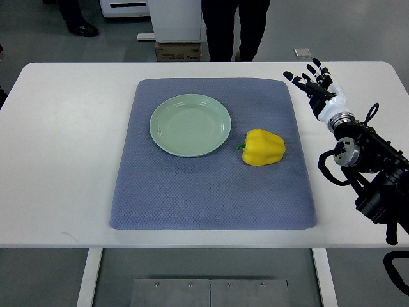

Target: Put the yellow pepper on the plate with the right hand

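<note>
White table (64, 160), blue mat (211, 198): right hand (316, 86) fingers spread, empty; glossy yellow pepper (263, 148) left-below fingertips, round green plate (190, 125) beyond, pre-reach.

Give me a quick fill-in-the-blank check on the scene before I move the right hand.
1. The yellow pepper lies on the blue mat, just to the ____ of the plate in the picture.
2. The plate holds ____.
3. The right hand has its fingers ____ and holds nothing.
4. The right hand hovers over the white ____, off the mat.

Missing words: right; nothing; spread; table
</note>
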Tool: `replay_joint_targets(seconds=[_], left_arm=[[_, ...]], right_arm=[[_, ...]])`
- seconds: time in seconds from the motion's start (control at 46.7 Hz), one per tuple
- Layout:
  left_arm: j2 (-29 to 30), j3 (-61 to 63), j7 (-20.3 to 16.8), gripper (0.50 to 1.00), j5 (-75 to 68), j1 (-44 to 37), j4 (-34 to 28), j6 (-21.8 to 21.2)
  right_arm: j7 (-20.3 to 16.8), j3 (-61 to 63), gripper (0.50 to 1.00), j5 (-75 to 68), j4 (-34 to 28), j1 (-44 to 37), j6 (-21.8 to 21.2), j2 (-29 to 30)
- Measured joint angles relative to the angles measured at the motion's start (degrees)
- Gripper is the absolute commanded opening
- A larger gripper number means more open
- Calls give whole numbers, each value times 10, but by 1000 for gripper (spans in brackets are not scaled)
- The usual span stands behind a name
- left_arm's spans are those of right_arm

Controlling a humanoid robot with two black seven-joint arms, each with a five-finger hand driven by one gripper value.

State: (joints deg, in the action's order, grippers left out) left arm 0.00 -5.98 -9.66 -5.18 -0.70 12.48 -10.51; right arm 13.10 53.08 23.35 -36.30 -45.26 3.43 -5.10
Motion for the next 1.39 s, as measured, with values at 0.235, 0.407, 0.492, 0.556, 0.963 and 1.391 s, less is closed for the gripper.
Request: replay_joint_targets(seconds=[0.235, 0.407, 0.492, 0.556, 0.963, 1.391], left_arm=[[0, 0, -1, 1000, -1, 0, 0, 0], [0, 0, -1, 1000, 0, 0, 0, 0], [0, -1, -1, 1000, 1, 0, 0, 0], [0, -1, -1, 1000, 1, 0, 0, 0], [0, -1, 0, 1000, 2, -1, -1, 0], [0, -1, 0, 1000, 1, -1, -1, 0]], right_arm=[[0, 0, 1000, 0, 0, 0, -1, 0], [0, 0, 1000, 0, 0, 0, -1, -1], [0, 0, 1000, 0, 0, 0, -2, -2], [0, 0, 1000, 0, 0, 0, -3, -3], [0, 1, 1000, 0, 0, 0, -3, -2], [0, 0, 1000, -1, -1, -1, -4, -6]])
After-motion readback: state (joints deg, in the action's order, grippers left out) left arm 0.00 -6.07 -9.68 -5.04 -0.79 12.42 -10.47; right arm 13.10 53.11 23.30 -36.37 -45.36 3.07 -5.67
